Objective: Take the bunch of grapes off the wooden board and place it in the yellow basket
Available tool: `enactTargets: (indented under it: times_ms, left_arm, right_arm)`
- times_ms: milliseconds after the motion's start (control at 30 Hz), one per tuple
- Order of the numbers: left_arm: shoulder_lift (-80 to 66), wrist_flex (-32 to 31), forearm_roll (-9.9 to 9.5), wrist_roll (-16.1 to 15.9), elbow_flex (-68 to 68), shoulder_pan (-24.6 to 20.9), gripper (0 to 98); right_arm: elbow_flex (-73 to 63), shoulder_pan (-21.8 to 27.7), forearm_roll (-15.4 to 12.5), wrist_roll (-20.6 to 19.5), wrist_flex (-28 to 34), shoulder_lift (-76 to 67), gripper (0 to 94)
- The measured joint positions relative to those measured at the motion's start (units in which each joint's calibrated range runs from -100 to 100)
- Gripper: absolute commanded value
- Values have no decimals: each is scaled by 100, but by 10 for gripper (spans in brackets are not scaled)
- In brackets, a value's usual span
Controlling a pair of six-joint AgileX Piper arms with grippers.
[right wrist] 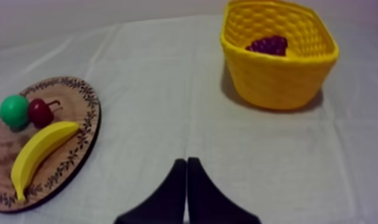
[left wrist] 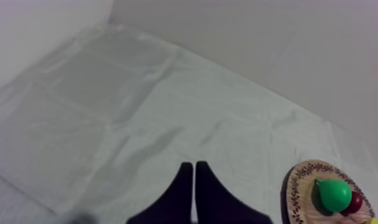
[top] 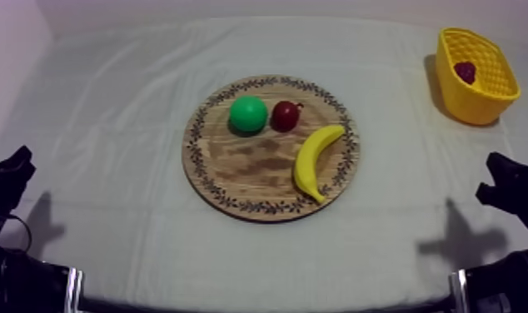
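Grapes (top: pixel 465 72): knobbly bunch in latticed yellow basket (top: pixel 477 104), upper right, well apart from my right gripper (right wrist: pixel 186 167).
Left gripper (left wrist: pixel 194 170), right gripper: closed, empty.

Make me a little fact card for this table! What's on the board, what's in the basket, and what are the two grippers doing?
board: round wooden board, middle of the table
on the board: green pear, small red fruit, banana
basket: yellow basket, far right side
in the basket: bunch of grapes
left gripper: shut on nothing, over the cloth
right gripper: shut on nothing, in front of the basket
task: grapes are in the basket
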Motion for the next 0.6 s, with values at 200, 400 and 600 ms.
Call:
enactTargets:
  times_ms: [200,400,600]
  left_arm:
    - [0,0,0,0,0,0,1]
    - [0,0,0,0,0,0,1]
    - [0,0,0,0,0,0,1]
  right_arm:
    - [13,-57,-12,582,-8,-43,3]
    - [13,-61,-20,848,-17,-43,3]
    - [13,-61,-20,852,-21,-43,3]
